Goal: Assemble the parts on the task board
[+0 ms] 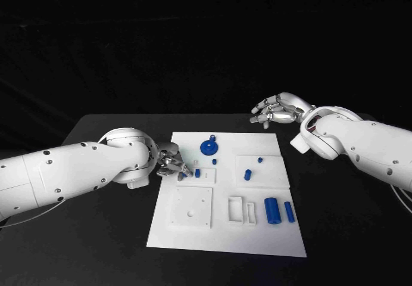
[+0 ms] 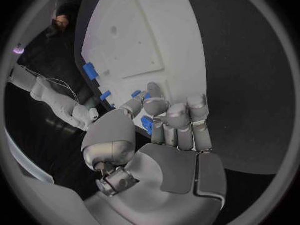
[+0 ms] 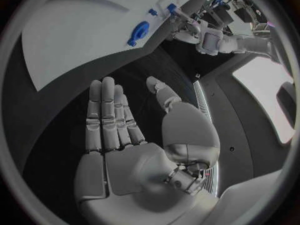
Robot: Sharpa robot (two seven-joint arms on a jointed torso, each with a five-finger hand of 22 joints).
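The black table (image 1: 86,238) carries the white task board (image 1: 258,238) at its middle, and most of the blue parts lie loose on it — so the assembly looks barely begun. Of the parts, the round disc-shaped part (image 1: 209,146) sits near the board's far edge, two cylinders (image 1: 279,210) lie side by side toward the near right, and a short peg (image 1: 247,174) rests on a raised square tile. The left hand (image 1: 169,162) hangs over the board's left edge, its fingers partly curled and holding nothing. The right hand (image 1: 276,109) hovers beyond the board's far right corner, fingers apart and holding nothing.
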